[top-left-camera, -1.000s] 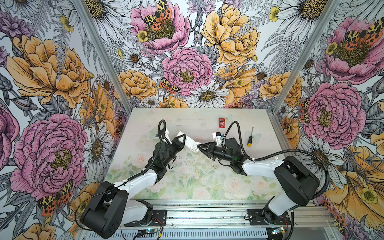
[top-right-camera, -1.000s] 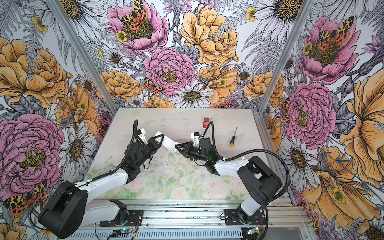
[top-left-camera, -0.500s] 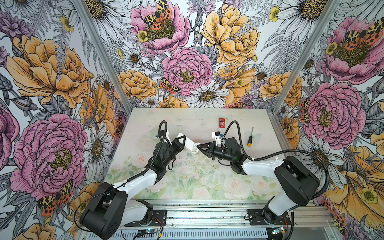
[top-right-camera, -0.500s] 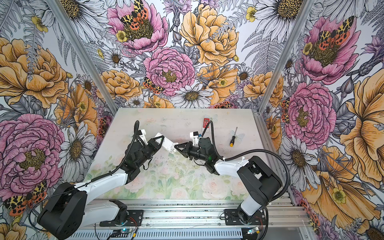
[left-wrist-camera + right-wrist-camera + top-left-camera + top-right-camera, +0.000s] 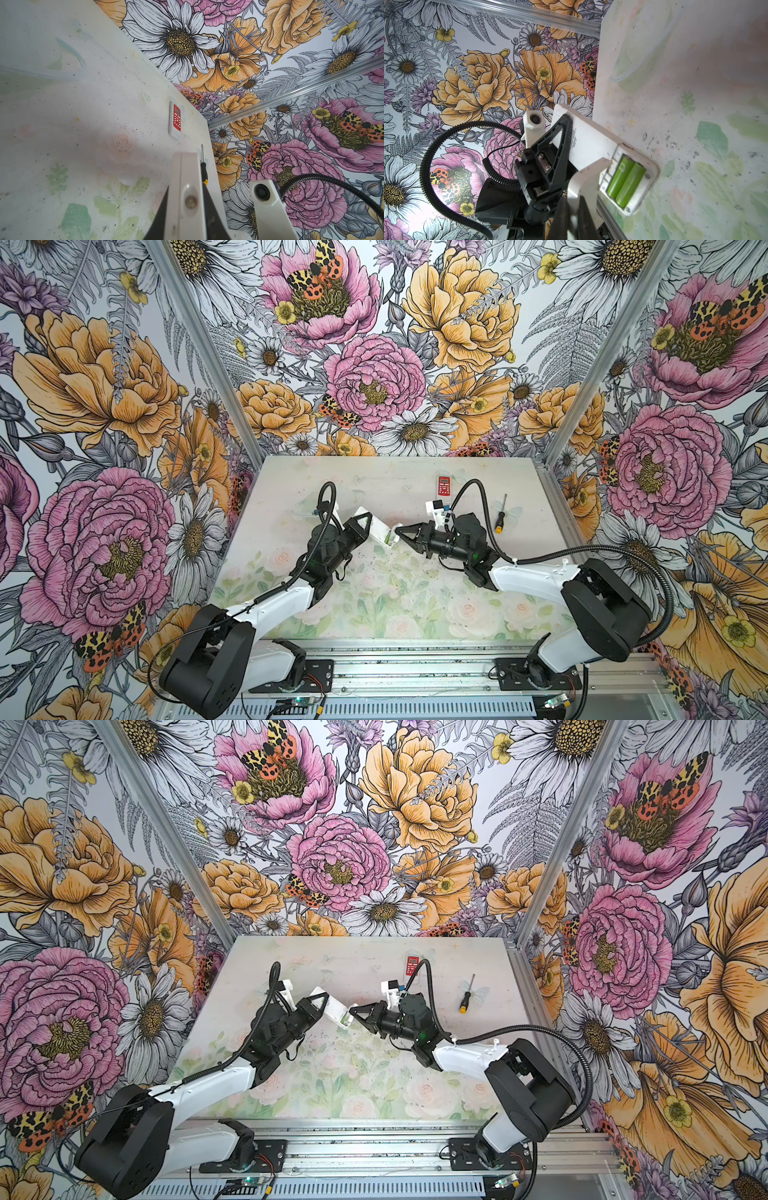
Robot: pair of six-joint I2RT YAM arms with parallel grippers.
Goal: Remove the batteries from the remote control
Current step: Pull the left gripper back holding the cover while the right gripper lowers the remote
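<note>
Batteries (image 5: 626, 182) in remote (image 5: 381, 533), left end effector (image 5: 370, 524) gripping it, right end effector (image 5: 398, 530) closed, level, tip beside them.

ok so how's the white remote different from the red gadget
The white remote is held in the left gripper; the red gadget lies flat on the table. The remote shows its open back with two green batteries; the gadget shows its keypad. Both are slim rectangles.

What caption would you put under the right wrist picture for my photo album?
Left gripper holds an opened white remote with two green batteries side by side inside.
</note>
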